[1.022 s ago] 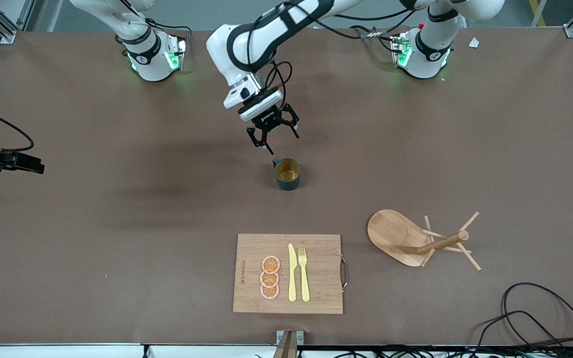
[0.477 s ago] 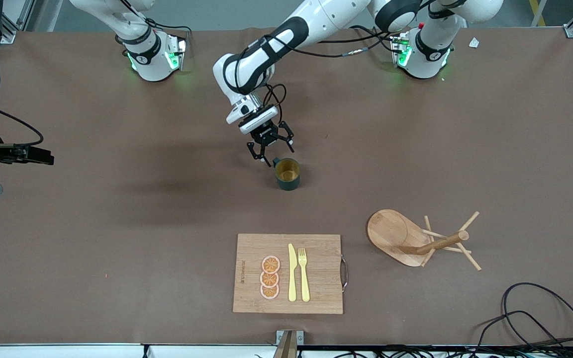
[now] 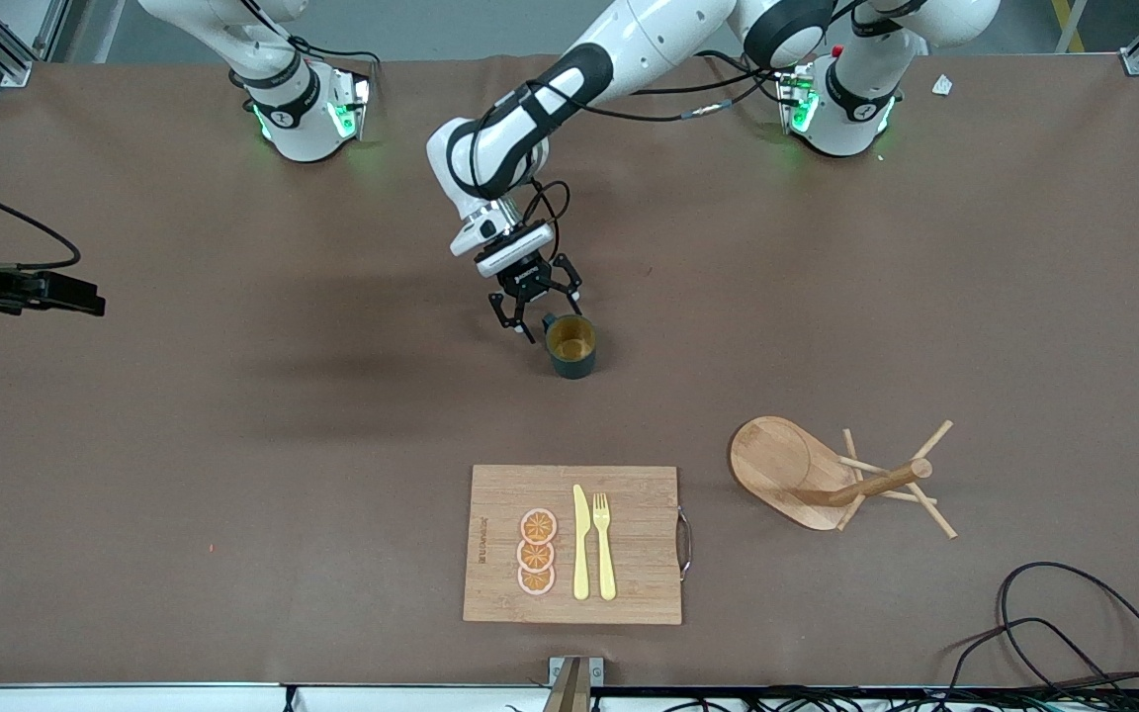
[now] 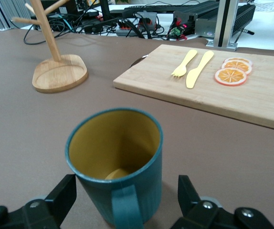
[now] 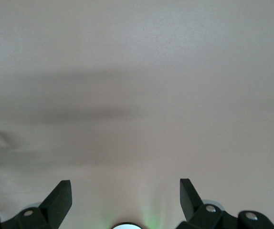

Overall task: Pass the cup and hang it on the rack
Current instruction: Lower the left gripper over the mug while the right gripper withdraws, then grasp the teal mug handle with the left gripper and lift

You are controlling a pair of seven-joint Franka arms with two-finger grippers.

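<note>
The teal-green cup (image 3: 571,346) stands upright mid-table, ochre inside showing, its handle toward my left gripper. My left gripper (image 3: 542,316) is low beside the cup on the handle side, open, with its fingers apart from the cup. In the left wrist view the cup (image 4: 115,157) fills the gap between the left gripper's (image 4: 126,188) spread fingers. The wooden rack (image 3: 866,485) stands nearer the front camera, toward the left arm's end; it also shows in the left wrist view (image 4: 58,71). My right gripper (image 5: 125,191) is open and empty over bare table at the right arm's end.
A bamboo cutting board (image 3: 629,524) with a yellow knife, a fork and orange slices lies near the front edge, nearer the camera than the cup. Black cables (image 3: 1074,623) lie at the front corner by the left arm's end.
My left gripper has come down and closer to the cup, staying open. The cup and the rack have not moved. The right arm has shifted slightly at the table's end.
</note>
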